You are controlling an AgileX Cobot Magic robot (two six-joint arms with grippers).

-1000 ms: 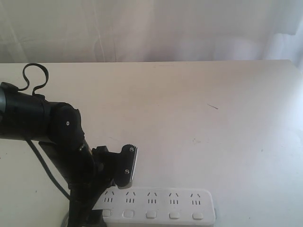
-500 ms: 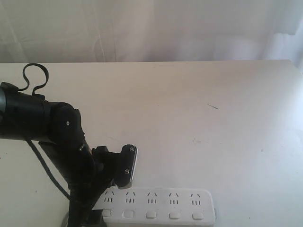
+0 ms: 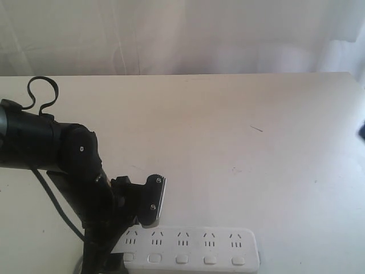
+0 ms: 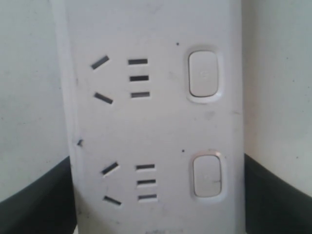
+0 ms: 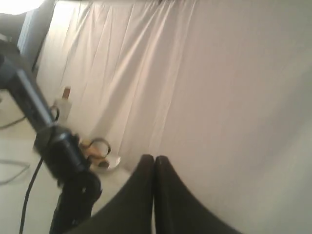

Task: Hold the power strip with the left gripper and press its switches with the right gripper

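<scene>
The white power strip (image 3: 194, 248) lies along the table's near edge, its row of switches (image 3: 182, 260) on the near side. My left gripper (image 3: 132, 242) straddles the strip's left end; its far finger (image 3: 155, 200) stands at the strip's far edge and the near finger is hidden. In the left wrist view the power strip (image 4: 156, 126) fills the space between both black fingers (image 4: 34, 204), which touch its long edges; two switches (image 4: 203, 74) show there. My right gripper (image 5: 154, 160) is shut on nothing and faces a white curtain, away from the strip.
A white table (image 3: 228, 148) extends behind the strip to a white curtain (image 3: 182, 34). A dark shape (image 3: 363, 130) shows at the right edge. The right wrist view shows a black arm (image 5: 63, 156), a small bottle (image 5: 63, 105) and a dish with oddments (image 5: 97, 153).
A dark shape has come in at the exterior view's right edge. The left arm and the power strip have not moved.
</scene>
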